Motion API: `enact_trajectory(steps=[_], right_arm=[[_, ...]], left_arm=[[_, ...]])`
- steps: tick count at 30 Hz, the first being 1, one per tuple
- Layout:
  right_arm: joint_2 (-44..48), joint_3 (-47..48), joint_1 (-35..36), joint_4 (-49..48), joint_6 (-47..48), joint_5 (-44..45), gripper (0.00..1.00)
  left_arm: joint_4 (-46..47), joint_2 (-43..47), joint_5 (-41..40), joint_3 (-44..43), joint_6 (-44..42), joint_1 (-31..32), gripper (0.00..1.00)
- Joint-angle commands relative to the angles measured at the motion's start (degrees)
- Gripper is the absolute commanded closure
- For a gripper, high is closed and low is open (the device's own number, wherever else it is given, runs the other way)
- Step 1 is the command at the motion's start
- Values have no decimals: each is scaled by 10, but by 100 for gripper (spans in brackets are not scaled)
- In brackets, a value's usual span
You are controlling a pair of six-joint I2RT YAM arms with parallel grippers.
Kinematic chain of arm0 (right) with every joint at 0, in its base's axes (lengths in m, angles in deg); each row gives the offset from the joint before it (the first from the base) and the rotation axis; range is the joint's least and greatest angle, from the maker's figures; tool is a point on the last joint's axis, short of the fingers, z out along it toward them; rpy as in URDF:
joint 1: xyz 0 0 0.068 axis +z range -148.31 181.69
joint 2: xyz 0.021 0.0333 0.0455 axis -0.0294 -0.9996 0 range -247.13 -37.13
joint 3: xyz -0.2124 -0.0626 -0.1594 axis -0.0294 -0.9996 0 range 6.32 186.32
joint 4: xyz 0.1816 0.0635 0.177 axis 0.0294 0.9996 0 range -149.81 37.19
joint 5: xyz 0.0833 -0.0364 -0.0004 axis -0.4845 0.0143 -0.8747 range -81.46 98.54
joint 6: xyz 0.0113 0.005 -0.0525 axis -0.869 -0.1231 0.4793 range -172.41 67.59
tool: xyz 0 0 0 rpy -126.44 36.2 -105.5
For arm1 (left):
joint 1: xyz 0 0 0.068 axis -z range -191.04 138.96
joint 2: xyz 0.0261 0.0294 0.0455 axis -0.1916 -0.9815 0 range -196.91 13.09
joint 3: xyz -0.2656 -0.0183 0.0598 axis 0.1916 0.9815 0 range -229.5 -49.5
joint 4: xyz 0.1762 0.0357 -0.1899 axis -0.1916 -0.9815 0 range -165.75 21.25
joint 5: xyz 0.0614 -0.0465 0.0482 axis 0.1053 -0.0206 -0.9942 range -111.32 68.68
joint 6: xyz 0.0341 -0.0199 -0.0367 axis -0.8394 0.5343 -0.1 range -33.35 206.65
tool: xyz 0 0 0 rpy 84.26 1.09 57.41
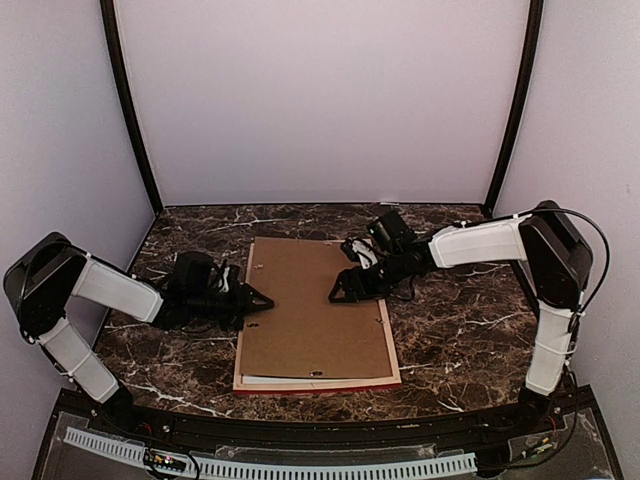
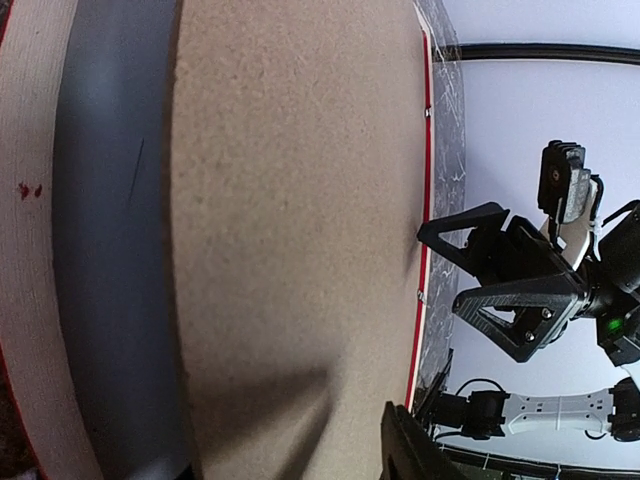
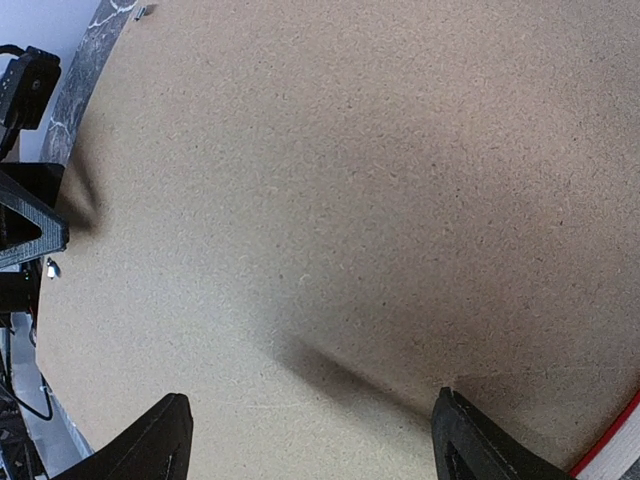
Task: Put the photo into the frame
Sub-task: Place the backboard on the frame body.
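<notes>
The frame lies face down on the marble table, its pale wooden back border showing along the left, right and near edges, and its red rim along the near edge. A brown backing board covers it, with a white sheet edge peeking out at the near left. The photo is hidden. My left gripper is at the board's left edge, rolled on its side. In the left wrist view one finger stands above the board, apart from its shadow. My right gripper hovers low over the board's right half, open, with nothing between its fingers.
The dark marble table extends around the frame on all sides. White walls with black corner posts enclose the back and sides. A white cable rail runs along the near edge by the arm bases.
</notes>
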Motion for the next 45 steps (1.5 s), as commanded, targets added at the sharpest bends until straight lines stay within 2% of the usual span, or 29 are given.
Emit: enact_trajectory(steps=[1, 21, 36, 45], right_arm=[[-14, -20, 1, -4, 1, 10, 16], [-2, -56, -14, -10, 3, 18, 16], [13, -62, -24, -1, 10, 25, 16], [22, -59, -24, 5, 10, 23, 16]], left_arm=[[-12, 11, 8, -22, -20, 4, 52], [-108, 34, -8, -43, -70, 4, 27], [-177, 41, -23, -68, -112, 4, 21], [-207, 5, -3, -101, -136, 8, 20]])
